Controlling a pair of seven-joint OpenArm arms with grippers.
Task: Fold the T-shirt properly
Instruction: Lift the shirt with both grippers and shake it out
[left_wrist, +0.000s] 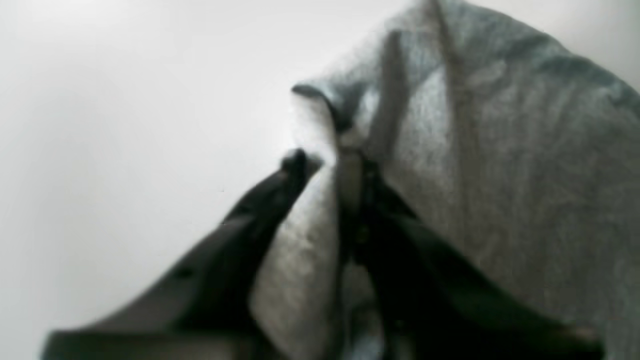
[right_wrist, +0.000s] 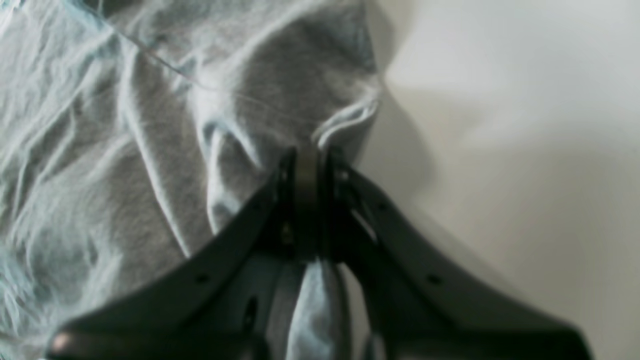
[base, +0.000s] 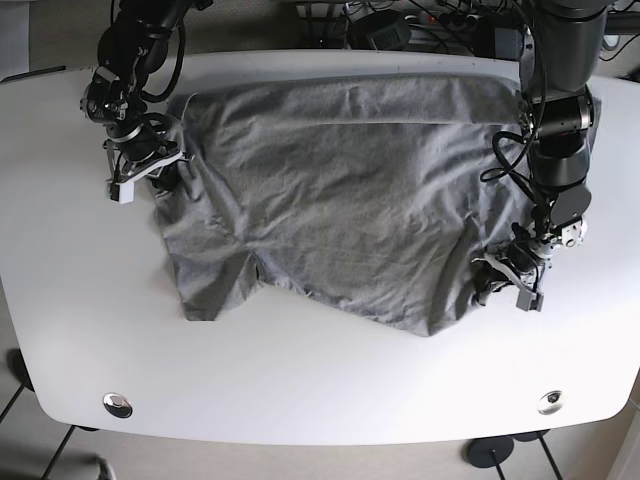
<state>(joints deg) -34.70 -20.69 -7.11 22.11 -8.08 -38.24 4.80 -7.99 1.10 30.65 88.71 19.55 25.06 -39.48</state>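
No readable text, label, brand, number or sign anywhere: none on the wrinkled grey cotton T-shirt (base: 340, 200), none on the white tabletop (base: 300, 390).

Both wrist views are soft and out of focus, the dark fingers nearest the lens most blurred. The overhead view is sharp, evenly and brightly lit; the white table (base: 320, 370) shows mild glare and faint shadows.
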